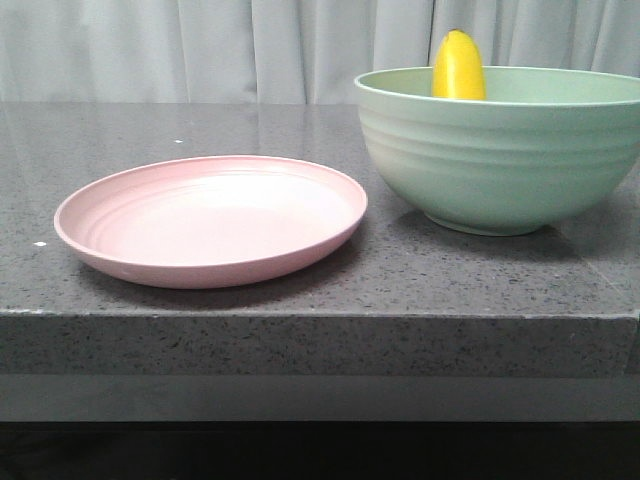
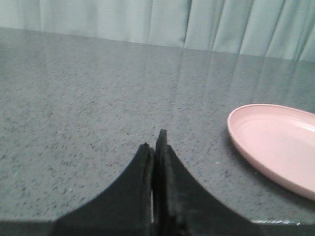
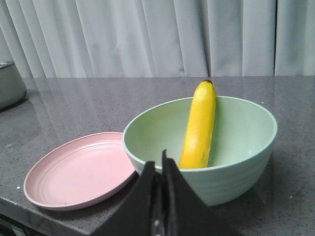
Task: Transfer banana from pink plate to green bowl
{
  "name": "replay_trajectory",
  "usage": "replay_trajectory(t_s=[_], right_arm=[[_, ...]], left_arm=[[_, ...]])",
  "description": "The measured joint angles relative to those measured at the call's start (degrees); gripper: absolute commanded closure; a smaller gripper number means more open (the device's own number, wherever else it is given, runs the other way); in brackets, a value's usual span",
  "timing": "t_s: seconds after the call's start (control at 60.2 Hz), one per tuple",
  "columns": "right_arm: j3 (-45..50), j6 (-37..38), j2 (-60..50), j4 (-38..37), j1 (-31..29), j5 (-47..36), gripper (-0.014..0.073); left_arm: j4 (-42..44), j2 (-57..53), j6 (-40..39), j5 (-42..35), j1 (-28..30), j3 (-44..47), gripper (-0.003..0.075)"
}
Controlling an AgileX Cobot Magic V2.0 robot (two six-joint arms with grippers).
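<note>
The yellow banana [image 1: 458,66] stands leaning inside the green bowl [image 1: 500,150] at the right of the table, its tip above the rim. In the right wrist view the banana [image 3: 199,128] leans against the far wall of the bowl [image 3: 231,172]. The pink plate [image 1: 210,218] lies bare to the left of the bowl; it also shows in the right wrist view [image 3: 78,172] and the left wrist view [image 2: 275,145]. My left gripper [image 2: 153,142] is shut and holds nothing, apart from the plate. My right gripper [image 3: 158,164] is shut and holds nothing, just in front of the bowl. Neither gripper shows in the front view.
The table is dark grey speckled stone [image 1: 300,330] with its front edge near the camera. Grey curtains [image 1: 200,50] hang behind it. A grey metal object [image 3: 10,83] sits at the far edge of the right wrist view.
</note>
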Motion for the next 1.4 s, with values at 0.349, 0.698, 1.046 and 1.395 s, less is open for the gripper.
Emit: replay_trajectory(t_s=[0.349, 0.698, 1.046, 1.395], right_arm=[[0.10, 0.00, 0.00, 0.00, 0.00, 0.13, 0.0655], [0.10, 0.00, 0.00, 0.00, 0.00, 0.13, 0.0655], [0.10, 0.00, 0.00, 0.00, 0.00, 0.13, 0.0655], [0.67, 0.12, 0.00, -0.18, 0.00, -1.35, 0.0655]], left_arm=[[0.00, 0.00, 0.00, -6.39, 7.08, 5.78, 0.0741], [0.00, 0.00, 0.00, -7.01, 7.17, 5.78, 0.0741], [0.00, 0.00, 0.00, -7.01, 7.17, 5.78, 0.0741], [0.00, 0.00, 0.00, -7.01, 7.17, 5.78, 0.0741]])
